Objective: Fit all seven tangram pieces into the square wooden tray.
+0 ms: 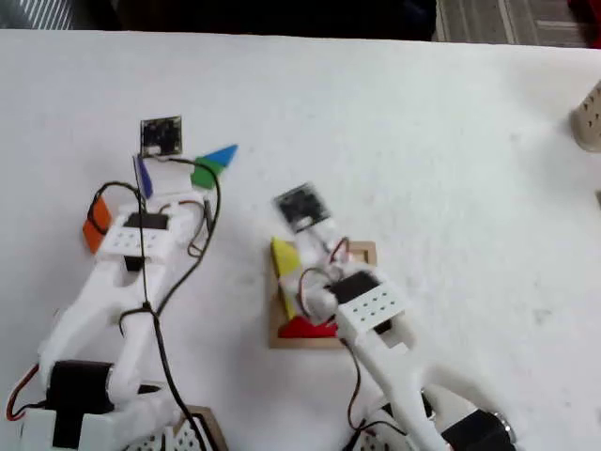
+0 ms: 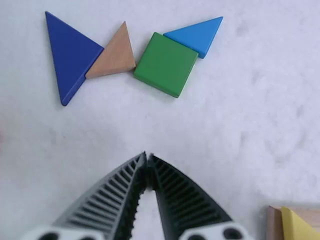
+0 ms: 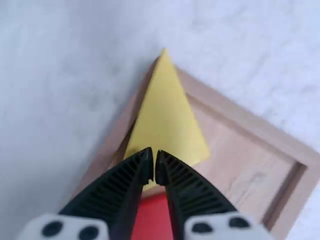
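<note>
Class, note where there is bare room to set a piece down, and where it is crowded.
Bare: table right of the tray; tray floor beside the yellow triangle. Crowded: the green square sits in a touching row of four.

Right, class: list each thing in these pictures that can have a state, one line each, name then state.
left gripper: shut, empty
right gripper: shut, empty
wooden tray: partly filled
yellow triangle: tip over tray rim, unseated
red piece: inside tray
dark blue triangle: outside tray
tan triangle: outside tray
green square: outside tray
light blue triangle: outside tray
orange piece: outside tray
</note>
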### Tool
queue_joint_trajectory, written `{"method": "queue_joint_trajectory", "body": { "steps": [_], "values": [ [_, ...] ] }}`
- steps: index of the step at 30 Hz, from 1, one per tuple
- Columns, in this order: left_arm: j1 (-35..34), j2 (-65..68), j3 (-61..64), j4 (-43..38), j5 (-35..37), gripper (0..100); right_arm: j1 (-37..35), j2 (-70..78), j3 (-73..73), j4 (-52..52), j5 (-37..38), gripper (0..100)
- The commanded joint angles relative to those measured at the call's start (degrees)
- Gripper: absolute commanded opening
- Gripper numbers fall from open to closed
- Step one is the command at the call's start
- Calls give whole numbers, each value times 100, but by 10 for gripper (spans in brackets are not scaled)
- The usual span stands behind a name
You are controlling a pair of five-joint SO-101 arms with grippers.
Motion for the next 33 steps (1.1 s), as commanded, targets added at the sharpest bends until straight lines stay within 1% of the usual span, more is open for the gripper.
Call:
{"method": "queue_joint_trajectory", "body": {
  "steps": [1, 3, 5, 9, 13, 17, 20, 24, 29, 33],
  "values": [
    [92, -251, 18, -237, -35, 24, 251, 66, -70, -813, -70, 18],
    [92, -242, 123, -448, -35, 24, 233, 338, 97, -1138, 176, 18],
    [92, -251, 229, -624, -35, 24, 251, 541, 62, -1103, 413, 18],
    [92, -251, 255, -668, -35, 24, 180, 532, -255, -145, 818, 18],
    [92, -251, 255, -668, -35, 24, 136, 514, -290, 462, 1073, 18],
    [92, -251, 255, -668, -35, 24, 145, 497, -299, 743, 1081, 18],
    [92, -251, 255, -668, -35, 24, 136, 215, -246, 910, 1099, 18],
    [92, -251, 255, -668, -35, 24, 92, -338, 114, 1077, 1459, 18],
    [92, -251, 237, -668, -35, 24, 251, -1165, 378, 1086, 1433, 18],
    [92, -251, 237, -659, -35, 24, 804, -1341, 422, 752, 923, 18]
  ]
}}
